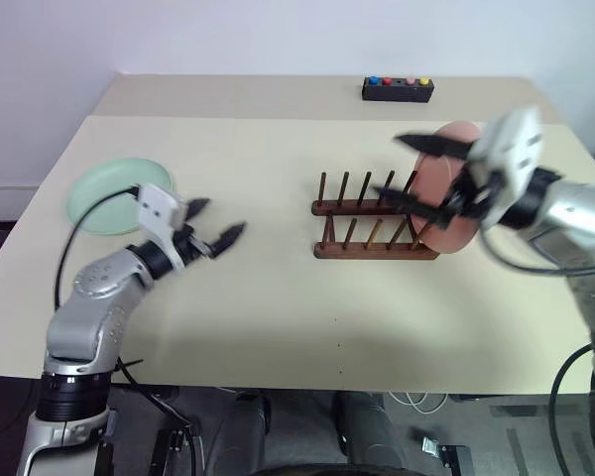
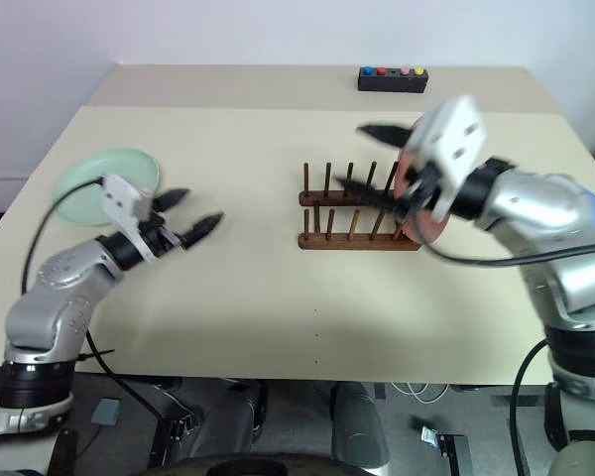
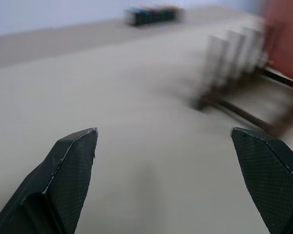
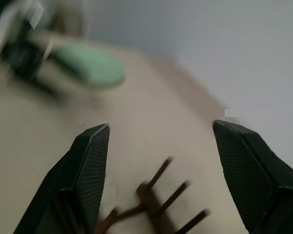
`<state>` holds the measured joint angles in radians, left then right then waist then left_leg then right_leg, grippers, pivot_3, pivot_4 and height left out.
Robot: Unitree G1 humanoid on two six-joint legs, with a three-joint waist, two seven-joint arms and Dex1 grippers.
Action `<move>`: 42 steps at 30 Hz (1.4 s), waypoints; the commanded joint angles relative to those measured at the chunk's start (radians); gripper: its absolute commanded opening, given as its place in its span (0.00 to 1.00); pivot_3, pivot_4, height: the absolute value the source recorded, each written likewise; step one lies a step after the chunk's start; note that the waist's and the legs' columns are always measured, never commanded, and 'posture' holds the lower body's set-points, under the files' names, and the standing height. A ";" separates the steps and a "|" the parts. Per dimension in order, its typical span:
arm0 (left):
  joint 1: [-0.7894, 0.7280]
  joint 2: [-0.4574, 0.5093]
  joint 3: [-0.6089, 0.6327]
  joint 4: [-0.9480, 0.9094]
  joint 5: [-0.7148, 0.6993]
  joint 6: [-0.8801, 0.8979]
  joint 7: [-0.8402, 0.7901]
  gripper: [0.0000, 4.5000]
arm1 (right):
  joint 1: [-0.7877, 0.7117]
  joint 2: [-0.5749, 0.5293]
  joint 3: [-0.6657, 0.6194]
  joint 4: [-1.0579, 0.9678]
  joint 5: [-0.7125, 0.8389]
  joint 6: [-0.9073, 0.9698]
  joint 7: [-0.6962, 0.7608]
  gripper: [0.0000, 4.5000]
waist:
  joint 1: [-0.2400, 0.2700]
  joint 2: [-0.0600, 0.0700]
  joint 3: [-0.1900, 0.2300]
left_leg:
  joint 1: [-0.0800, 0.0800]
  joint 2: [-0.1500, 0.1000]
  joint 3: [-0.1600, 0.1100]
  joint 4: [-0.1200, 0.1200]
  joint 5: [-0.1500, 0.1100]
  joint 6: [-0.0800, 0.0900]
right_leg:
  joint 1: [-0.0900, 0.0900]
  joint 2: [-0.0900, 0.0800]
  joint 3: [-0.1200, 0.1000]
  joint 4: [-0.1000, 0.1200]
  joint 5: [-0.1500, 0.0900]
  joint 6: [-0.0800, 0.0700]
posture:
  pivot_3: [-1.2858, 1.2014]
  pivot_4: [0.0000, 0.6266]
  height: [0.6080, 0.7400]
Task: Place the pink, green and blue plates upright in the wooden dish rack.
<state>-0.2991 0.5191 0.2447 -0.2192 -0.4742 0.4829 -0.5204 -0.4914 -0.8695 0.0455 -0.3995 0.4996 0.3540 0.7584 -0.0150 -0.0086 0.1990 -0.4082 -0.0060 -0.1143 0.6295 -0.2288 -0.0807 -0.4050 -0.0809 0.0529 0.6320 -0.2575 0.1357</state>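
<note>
Right gripper (image 2: 375,161) is part open and empty, hovering over the right end of the wooden rack (image 1: 375,220), where the pink plate (image 1: 452,203) stands upright in the end slot. Left gripper (image 1: 216,223) is wide open with nothing in it, above bare table (image 1: 278,327) left of the rack. Green plate (image 1: 107,195) lies flat near the table's left edge, behind the left arm; black button box (image 1: 398,89) sits at the far edge.

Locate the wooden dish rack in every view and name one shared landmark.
Left eye view: wooden dish rack, right of centre.
Right eye view: near centre.
Left wrist view: blurred, upper right.
Right wrist view: pegs at bottom centre.
Shared landmark: green plate.
</note>
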 commanded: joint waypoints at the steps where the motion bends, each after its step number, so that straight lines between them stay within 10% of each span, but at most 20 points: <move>1: -0.071 0.008 0.143 0.094 0.053 -0.018 0.189 1.00 | -0.021 0.047 0.015 -0.009 -0.058 -0.058 0.018 0.75 | 0.000 0.000 0.000 | 0.000 0.000 0.000 0.000 0.000 0.000 | 0.000 0.000 0.000 0.000 0.000 0.000 | 0.52 0.24 0.96; 11: -0.209 0.034 0.352 0.374 0.099 0.157 0.562 1.00 | -0.030 0.136 0.037 -0.006 -0.114 -0.070 0.064 0.75 | -0.002 -0.003 0.000 | 0.000 0.000 -0.001 0.000 0.000 0.000 | 0.000 0.000 -0.001 0.001 0.000 0.000 | 0.52 0.24 0.96; 25: -0.346 0.008 0.373 0.647 0.089 0.253 0.658 1.00 | 0.004 0.175 0.029 -0.007 -0.170 -0.073 0.070 0.75 | 0.000 -0.006 -0.001 | 0.000 -0.001 -0.001 0.001 0.000 0.000 | 0.000 0.000 -0.001 0.001 0.000 0.000 | 0.52 0.24 0.96; 37: -0.372 -0.003 0.367 0.669 0.078 0.164 0.645 0.01 | 0.018 0.182 0.018 -0.003 -0.195 -0.084 0.062 0.77 | -0.001 -0.006 -0.002 | 0.001 -0.001 -0.001 0.000 0.000 -0.001 | 0.000 0.000 -0.001 0.002 0.000 0.000 | 0.52 0.24 0.96; 42: -0.358 -0.017 0.368 0.616 0.062 0.131 0.638 0.01 | 0.013 0.188 0.022 0.007 -0.210 -0.096 0.063 0.77 | 0.000 -0.006 -0.002 | 0.001 -0.001 -0.001 0.000 0.000 -0.001 | 0.000 0.000 -0.001 0.002 0.001 0.000 | 0.52 0.24 0.96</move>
<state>-0.6614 0.4975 0.6075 0.4452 -0.4047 0.6398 0.1247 -0.4707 -0.6870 0.0938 -0.3852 0.2952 0.2794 0.8275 -0.0154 -0.0151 0.1974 -0.4076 -0.0066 -0.1156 0.6298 -0.2285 -0.0813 -0.4050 -0.0811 0.0518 0.6344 -0.2570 0.1360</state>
